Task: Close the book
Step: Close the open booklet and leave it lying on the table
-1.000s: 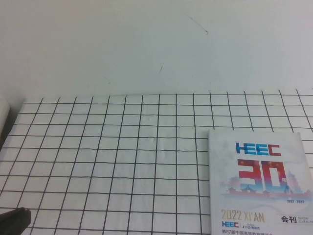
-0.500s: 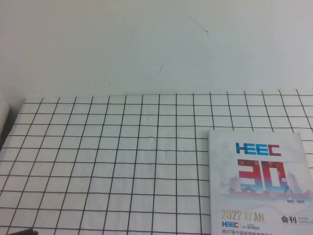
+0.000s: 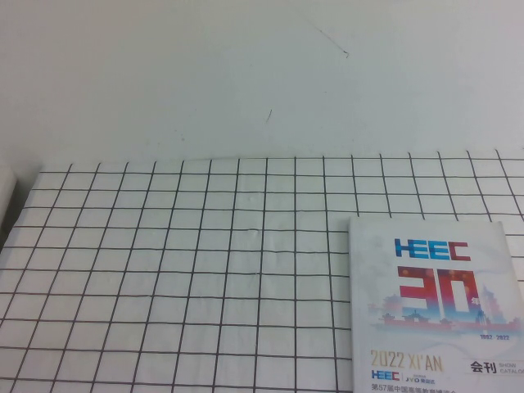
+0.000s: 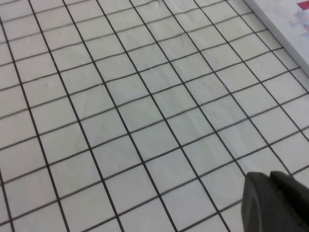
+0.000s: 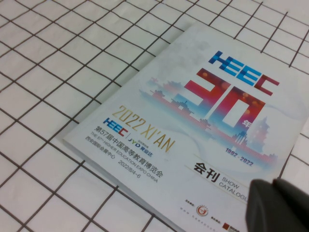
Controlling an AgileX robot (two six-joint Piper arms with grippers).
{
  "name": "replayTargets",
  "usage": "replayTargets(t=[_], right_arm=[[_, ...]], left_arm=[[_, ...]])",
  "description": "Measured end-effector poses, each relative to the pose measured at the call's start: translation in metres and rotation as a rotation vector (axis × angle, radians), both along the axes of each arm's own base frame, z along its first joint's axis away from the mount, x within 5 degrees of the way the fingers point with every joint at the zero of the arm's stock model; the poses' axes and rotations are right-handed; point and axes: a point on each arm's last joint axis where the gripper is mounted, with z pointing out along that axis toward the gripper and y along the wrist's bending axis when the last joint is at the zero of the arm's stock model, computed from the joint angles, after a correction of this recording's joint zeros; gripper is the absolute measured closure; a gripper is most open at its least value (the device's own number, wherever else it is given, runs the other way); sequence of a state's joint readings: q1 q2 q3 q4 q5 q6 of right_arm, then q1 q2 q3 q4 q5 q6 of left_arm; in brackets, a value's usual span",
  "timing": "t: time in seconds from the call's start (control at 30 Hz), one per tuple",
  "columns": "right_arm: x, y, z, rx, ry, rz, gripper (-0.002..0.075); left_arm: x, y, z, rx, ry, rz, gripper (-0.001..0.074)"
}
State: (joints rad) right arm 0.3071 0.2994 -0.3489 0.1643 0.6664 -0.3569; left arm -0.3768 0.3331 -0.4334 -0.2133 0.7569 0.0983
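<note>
The book (image 3: 434, 303) lies flat and closed on the gridded tablecloth at the front right, its "HEEC 30" cover facing up. Neither gripper shows in the high view. In the right wrist view the book (image 5: 193, 125) fills the middle, and my right gripper (image 5: 274, 183) hovers over the cover's corner by the "Show Catalogue" print, fingers pressed together and holding nothing. In the left wrist view my left gripper (image 4: 270, 178) is shut and empty above bare cloth, well to the book's left; only an edge of the book (image 4: 285, 24) shows.
The white tablecloth with a black grid (image 3: 205, 270) covers the table up to a plain white wall (image 3: 246, 74). A pale object edge (image 3: 4, 192) shows at the far left.
The dark tip of my left gripper, seen at the bottom left of the high view a second ago, has drawn back out of that view. The book has not moved.
</note>
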Motion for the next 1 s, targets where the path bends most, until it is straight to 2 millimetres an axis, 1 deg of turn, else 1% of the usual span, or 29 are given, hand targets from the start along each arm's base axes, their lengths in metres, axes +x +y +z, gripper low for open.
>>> replayTargets(t=[0.1,0.27,0.37,0.47,0.57,0.67,0.73,0.87,1.0], right_arm=[[0.0,0.0,0.0,0.0,0.0,0.0,0.0729],[0.0,0.0,0.0,0.0,0.0,0.0,0.0729],[0.0,0.0,0.0,0.001,0.001,-0.001,0.0729],[0.0,0.0,0.0,0.0,0.0,0.0,0.0729],[0.0,0.0,0.0,0.0,0.0,0.0,0.0729],[0.0,0.0,0.0,0.0,-0.002,0.0,0.0729],[0.0,0.0,0.0,0.0,-0.002,0.0,0.0729],[0.0,0.0,0.0,0.0,-0.002,0.0,0.0729],[0.0,0.0,0.0,0.0,-0.002,0.0,0.0729]], left_arm=[[0.004,0.001,0.004,0.001,-0.06,0.015,0.0738],[0.011,0.005,0.012,0.041,-0.211,0.051,0.0738],[0.017,0.005,0.011,0.032,-0.3,0.066,0.0738],[0.023,0.004,-0.002,0.013,-0.397,0.08,0.0738],[0.024,0.004,-0.027,-0.091,-0.475,0.115,0.0738],[0.019,0.005,-0.048,-0.212,-0.544,0.136,0.0738],[0.015,0.007,-0.057,-0.238,-0.594,0.124,0.0738],[0.009,0.01,-0.059,-0.221,-0.636,0.117,0.0738],[0.009,0.016,-0.06,-0.164,-0.652,0.189,0.0738]])
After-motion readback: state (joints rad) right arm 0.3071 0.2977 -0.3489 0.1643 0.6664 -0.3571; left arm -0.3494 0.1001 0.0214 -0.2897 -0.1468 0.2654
